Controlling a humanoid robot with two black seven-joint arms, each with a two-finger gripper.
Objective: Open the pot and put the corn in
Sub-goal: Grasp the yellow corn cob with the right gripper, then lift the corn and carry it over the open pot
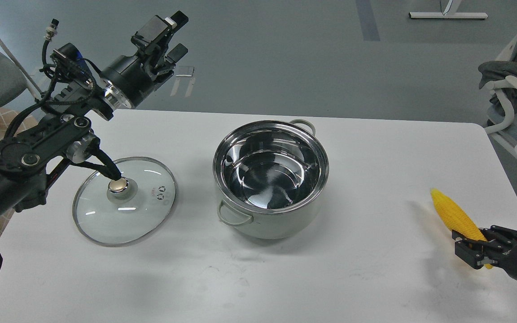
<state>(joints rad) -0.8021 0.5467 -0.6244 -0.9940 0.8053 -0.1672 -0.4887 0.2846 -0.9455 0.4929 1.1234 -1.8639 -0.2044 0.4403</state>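
Observation:
The pale grey-green pot stands open in the middle of the white table, its shiny steel inside empty. Its glass lid with a brass-coloured knob lies flat on the table to the left of it. The yellow corn is at the right, point towards the far left. My right gripper is shut on the corn's thick near end and holds it tilted, the tip a little above the table. My left gripper is open and empty, raised high above the table's far left edge.
The left arm's links hang over the table's left side beside the lid. A white chair with grey cloth stands off the table's right edge. Bare table lies between pot and corn.

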